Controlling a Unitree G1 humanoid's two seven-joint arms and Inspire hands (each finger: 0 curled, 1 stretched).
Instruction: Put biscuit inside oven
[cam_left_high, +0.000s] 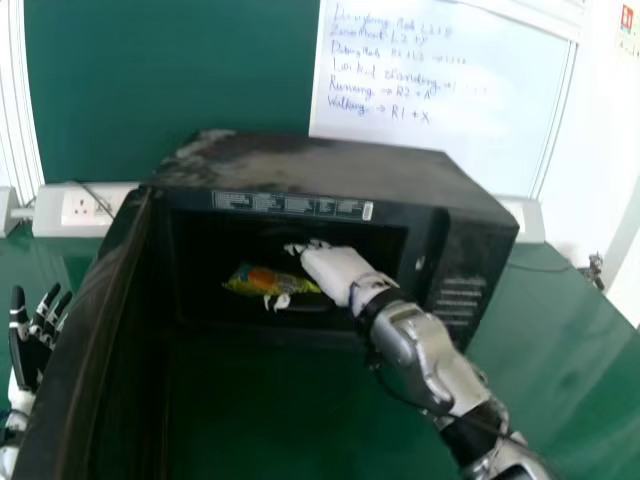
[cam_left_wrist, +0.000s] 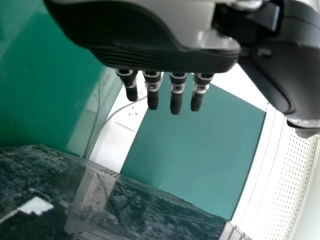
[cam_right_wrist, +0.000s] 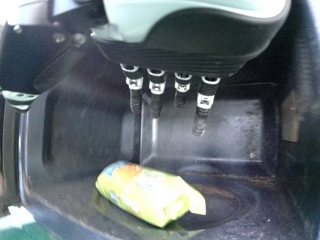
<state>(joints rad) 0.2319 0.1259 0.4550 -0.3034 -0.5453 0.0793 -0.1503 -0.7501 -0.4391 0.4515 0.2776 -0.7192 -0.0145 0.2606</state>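
Holding fingers (cam_right_wrist: 156, 102) straight, right hand (cam_left_high: 338, 270) hovers near the biscuit (cam_right_wrist: 145, 192).

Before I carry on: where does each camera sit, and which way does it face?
Head view: on the head, facing forward and down at the open oven and green board; shows the right hand at the opening, the left hand beyond the door.
Left wrist view: at the left wrist, facing past that hand's straight fingers toward the board.
Right wrist view: at the right wrist, facing past straight fingers into the oven.
Head and right wrist views share the biscuit packet.
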